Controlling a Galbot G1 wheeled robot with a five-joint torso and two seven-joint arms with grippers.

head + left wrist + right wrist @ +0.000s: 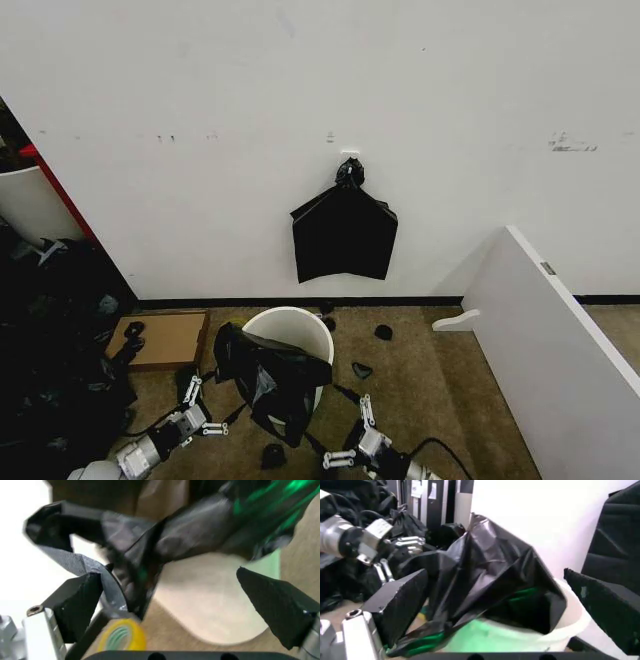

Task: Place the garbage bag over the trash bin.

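Down at the bottom edge, both grippers sit with fingers spread wide: left gripper (200, 405) at eight o'clock of the bin (300, 328), right gripper (352, 432) at five o'clock, neither pinching anything. Between them the bag (270, 375) is glossy, black and heavily wrinkled, slumped over the bin's near rim and hanging down its front; the far half of the white rim is bare. From the left wrist, a fold of bag (150, 543) droops between the fingers (75, 603). A cardboard box (160, 340) lies at nine o'clock, a white panel (555, 340) at three, and a flat black bag (343, 235) hangs on the wall at twelve. Black scraps (362, 370) dot the carpet, open floor towards four o'clock.
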